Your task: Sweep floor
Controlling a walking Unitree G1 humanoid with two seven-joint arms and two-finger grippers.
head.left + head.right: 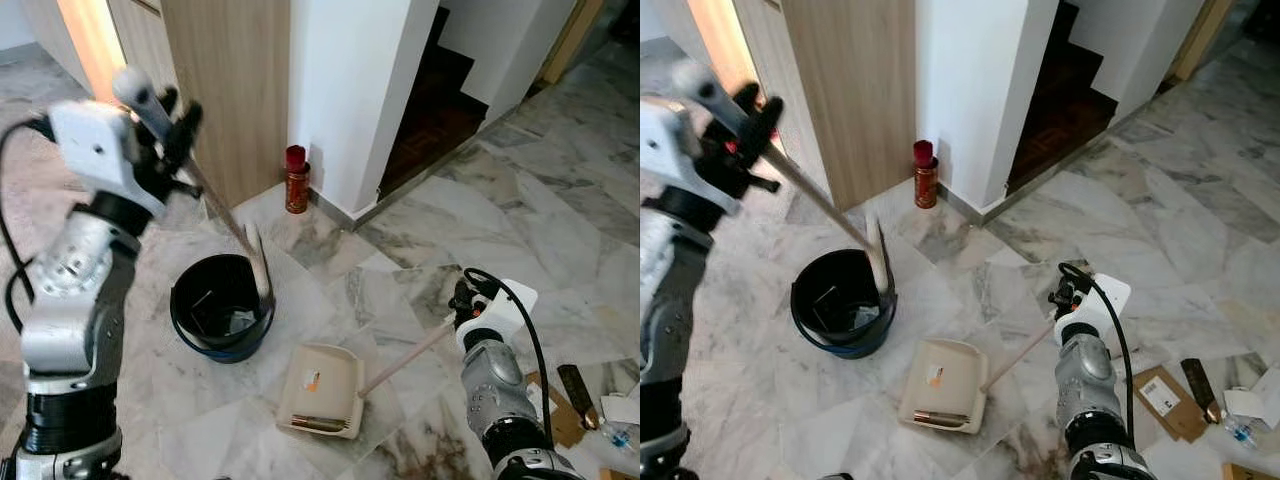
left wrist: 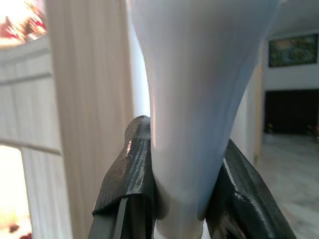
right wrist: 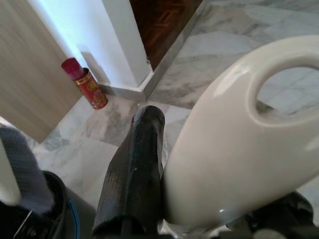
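Left gripper [image 1: 165,115] clamps the long pale-handled broom [image 1: 225,215], bristles over the black round bin [image 1: 220,305]; right gripper [image 1: 465,298] clamps the cream plastic dustpan [image 1: 322,390] handle, litter still in the pan; cardboard scraps [image 1: 1170,400] remain unswept.

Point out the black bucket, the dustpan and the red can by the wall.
black bucket [image 1: 186,318]: left eye view, on its left rim.
dustpan [image 1: 322,385]: left eye view, on the middle of its cream tray.
red can [image 1: 296,187]: left eye view, on its body.

Bright even daylight; glare upper left; wrist views blurred close up.
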